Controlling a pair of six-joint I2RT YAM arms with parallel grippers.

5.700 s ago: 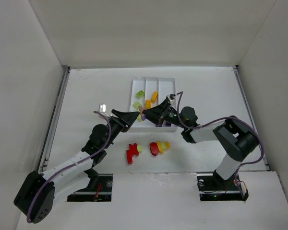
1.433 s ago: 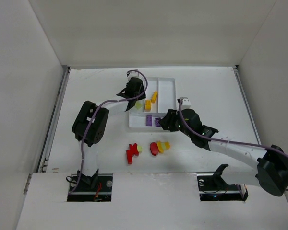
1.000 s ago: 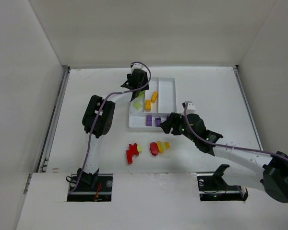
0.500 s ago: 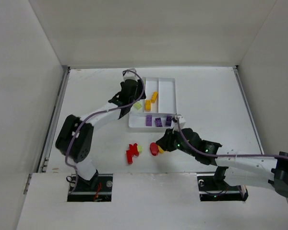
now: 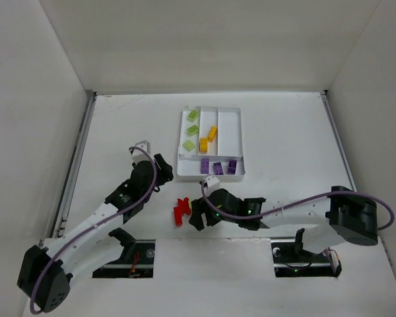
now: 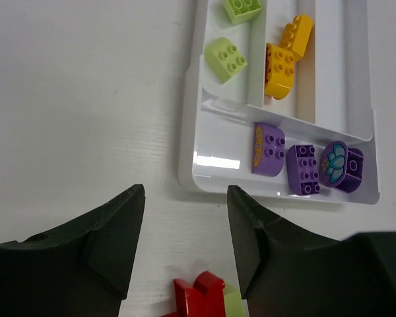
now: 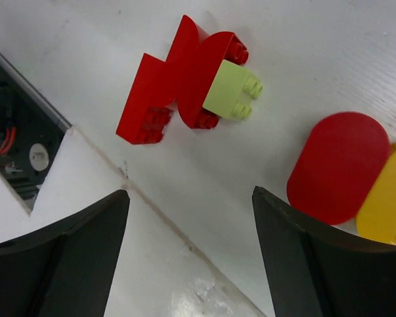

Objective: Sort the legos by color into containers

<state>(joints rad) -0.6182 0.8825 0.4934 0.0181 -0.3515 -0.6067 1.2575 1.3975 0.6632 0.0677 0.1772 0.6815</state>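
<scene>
The only print in view sits on two purple pieces. A round-faced purple piece [image 6: 341,165] bears a teal flower-like design, and a curved purple brick [image 6: 268,149] carries a small yellow mark, too small to read. Between them lies a plain purple brick [image 6: 303,169]. All three are in the crosswise section of the white tray [image 5: 236,132], which lies toward the far edge of the tabletop, about midway across.

Three light green bricks [image 6: 227,59] lie in the tray's left long section and two yellow-orange bricks [image 6: 280,69] in the middle one.

Loose near the near edge, a red zigzag of bricks [image 7: 175,79] touches a small green brick [image 7: 228,96]. Just beside them a red oval piece [image 7: 336,168] touches a yellow piece [image 7: 386,195].

The left gripper [image 6: 185,224] has its fingers spread and holds nothing, between the tray and the red zigzag. The right gripper [image 7: 188,231] is likewise spread and empty, over the loose bricks.
</scene>
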